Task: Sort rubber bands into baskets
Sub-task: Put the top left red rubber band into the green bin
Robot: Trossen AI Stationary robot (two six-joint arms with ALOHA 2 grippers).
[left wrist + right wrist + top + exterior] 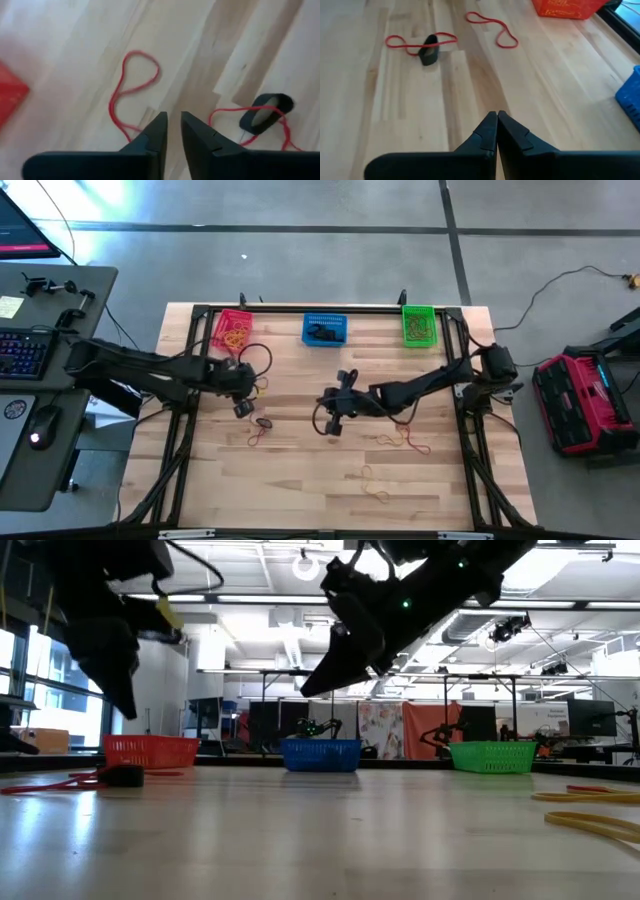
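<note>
A pale wooden table (300, 470) with a dark frame stands on a grey floor, a desk with a keyboard (22, 352) to one side and a red case (580, 402) on the floor to the other. Three baskets sit in a row along its far edge: one red basket (233, 329) holding yellow bands, one blue basket (324, 328) holding black ones, one green basket (419, 325) with bands whose colour I cannot tell. Loose on the boards, the wrist views show two thin red bands, one an open loop (131, 87), the other red band (250, 112) lying over a single short black band (265, 113). More red and yellow bands (385, 470) are scattered nearer the front, too small to count. The left hand (172, 131) hangs above the two red loops, fingers slightly parted and empty. The right hand (496, 131) hovers mid-table, clenched on nothing.
</note>
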